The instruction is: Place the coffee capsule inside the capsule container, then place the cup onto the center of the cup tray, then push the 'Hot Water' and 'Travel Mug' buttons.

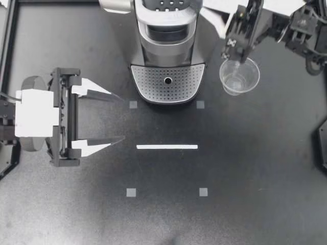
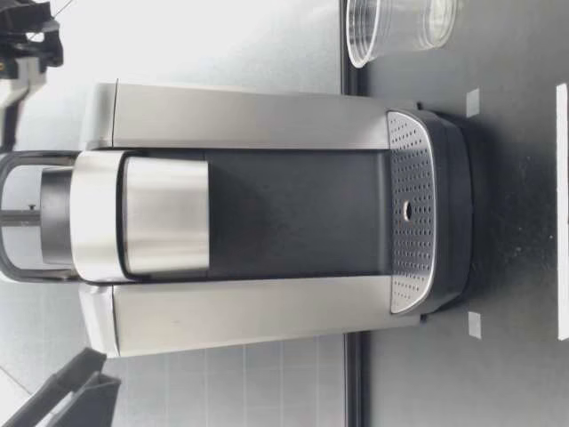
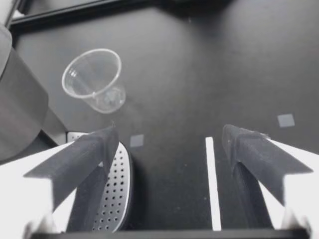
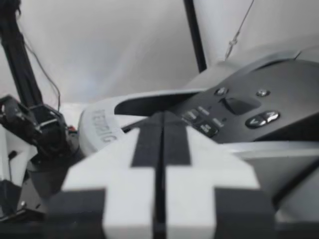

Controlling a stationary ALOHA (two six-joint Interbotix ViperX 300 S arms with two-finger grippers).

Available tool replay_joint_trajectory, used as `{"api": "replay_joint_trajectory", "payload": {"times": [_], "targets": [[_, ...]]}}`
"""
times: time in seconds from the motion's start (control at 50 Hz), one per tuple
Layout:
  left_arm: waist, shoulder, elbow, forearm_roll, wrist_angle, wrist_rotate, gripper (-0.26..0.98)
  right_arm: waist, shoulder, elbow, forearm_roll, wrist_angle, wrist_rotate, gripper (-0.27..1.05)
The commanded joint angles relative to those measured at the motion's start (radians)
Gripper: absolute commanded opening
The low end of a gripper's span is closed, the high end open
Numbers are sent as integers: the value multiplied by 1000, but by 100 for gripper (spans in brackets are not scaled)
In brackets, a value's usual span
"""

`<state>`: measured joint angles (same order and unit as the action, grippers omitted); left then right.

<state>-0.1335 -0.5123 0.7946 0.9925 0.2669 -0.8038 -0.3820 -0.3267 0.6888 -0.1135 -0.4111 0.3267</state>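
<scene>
The coffee machine (image 1: 167,30) stands at the back middle, its perforated cup tray (image 1: 167,81) bare. A clear plastic cup (image 1: 239,76) stands upright on the table just right of the tray; it also shows in the low view (image 2: 400,27) and ahead of my left gripper (image 3: 94,79). My left gripper (image 1: 121,117) is open and empty, high over the table left of the tray. My right gripper (image 1: 236,55) is up beside the machine, above the cup. Its fingers (image 4: 149,144) are pressed together, shut on nothing, with the button panel (image 4: 234,107) just ahead. No capsule shows.
A white tape strip (image 1: 167,147) and small grey square markers (image 1: 131,192) lie on the dark table in front of the machine. The tray's edge (image 3: 112,194) sits beside my left gripper's finger. The machine's body (image 2: 267,222) fills the low view.
</scene>
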Motion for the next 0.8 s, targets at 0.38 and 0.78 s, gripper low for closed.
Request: {"api": "replay_joint_trajectory", "payload": {"times": [0.38,0.78], "targets": [[-2,-5,-5,0,-3,-12,78,17,-25,74,2,-2,71,6],[0,-5,6,-3,-5,-14,78,3,-253,242,51,167,169,6]]}}
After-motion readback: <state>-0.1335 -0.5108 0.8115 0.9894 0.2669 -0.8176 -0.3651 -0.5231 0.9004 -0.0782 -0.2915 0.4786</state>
